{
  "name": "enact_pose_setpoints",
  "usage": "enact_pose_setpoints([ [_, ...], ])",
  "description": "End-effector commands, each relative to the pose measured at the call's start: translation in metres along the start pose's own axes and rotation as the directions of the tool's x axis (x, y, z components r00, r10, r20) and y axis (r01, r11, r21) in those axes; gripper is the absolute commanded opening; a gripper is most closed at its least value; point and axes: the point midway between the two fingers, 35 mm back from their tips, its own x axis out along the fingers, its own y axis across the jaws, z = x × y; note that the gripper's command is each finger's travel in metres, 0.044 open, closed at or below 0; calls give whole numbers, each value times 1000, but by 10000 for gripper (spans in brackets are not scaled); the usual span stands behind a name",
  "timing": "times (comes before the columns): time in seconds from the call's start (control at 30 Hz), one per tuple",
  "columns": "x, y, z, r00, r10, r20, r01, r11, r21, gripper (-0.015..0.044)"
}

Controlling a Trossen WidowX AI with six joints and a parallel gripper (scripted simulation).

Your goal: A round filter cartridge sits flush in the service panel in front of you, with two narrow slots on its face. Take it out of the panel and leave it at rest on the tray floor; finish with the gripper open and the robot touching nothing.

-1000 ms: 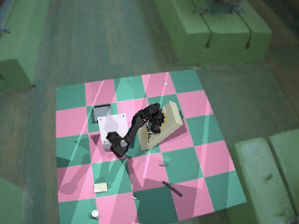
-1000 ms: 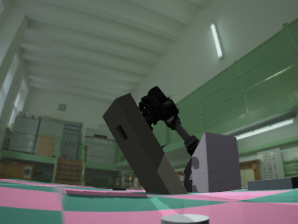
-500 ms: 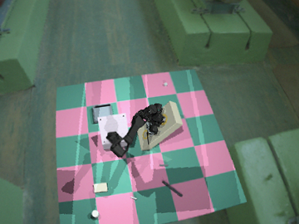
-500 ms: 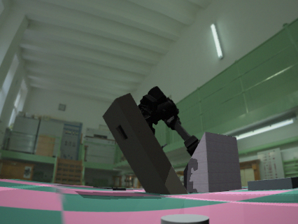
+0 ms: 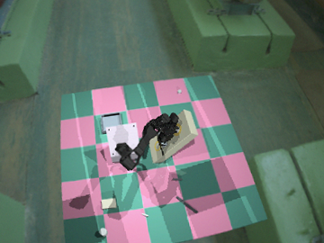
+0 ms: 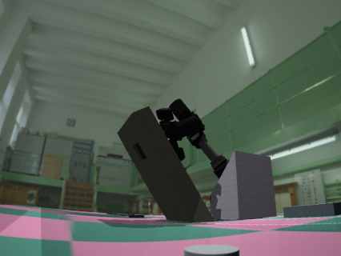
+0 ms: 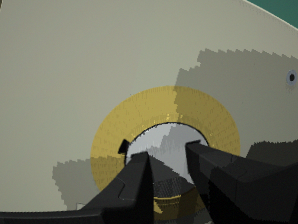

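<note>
Wrist view: the gripper (image 7: 165,152) (image 5: 162,145) is clamping the round filter cartridge (image 7: 162,137), which is sitting inside the yellow ring (image 7: 112,135) of the tilted service panel (image 7: 55,75) (image 5: 189,126) (image 6: 160,168). The arm appears to be working on the turn that frees it. Next it is probably needing more twist, then a straight pull outward, keeping both fingers seated in the slots.

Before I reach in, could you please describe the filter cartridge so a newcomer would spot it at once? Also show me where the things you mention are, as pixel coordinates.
Find the slanted beige panel (image 5: 191,124) (image 6: 160,176) (image 7: 60,75) beside the arm. On its face is a wide yellow ring (image 7: 112,135). The cartridge (image 7: 167,142) is the pale grey disc inside, the one with the gripper's fingertips on it.
</note>
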Motion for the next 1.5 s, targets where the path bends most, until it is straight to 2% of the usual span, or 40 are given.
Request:
enact_pose_setpoints([
  [0.0, 5, 1, -1, 1000, 4, -11, -3, 991, 132, 0],
  [0.27, 5, 1, -1, 1000, 4, -11, 1, 916, 400, 0],
  [0.6, 4, 1, -1, 1000, 4, -11, 5, 730, 683, 0],
  [0.77, 2, 1, -2, 1000, 3, -14, 7, 765, 644, 0],
  [1.27, -69, 1, -2, 1000, 1, -17, 10, 795, 606, 0],
  [1.47, -72, 1, -1, 1000, 2, -16, 8, 797, 604, 0],
])
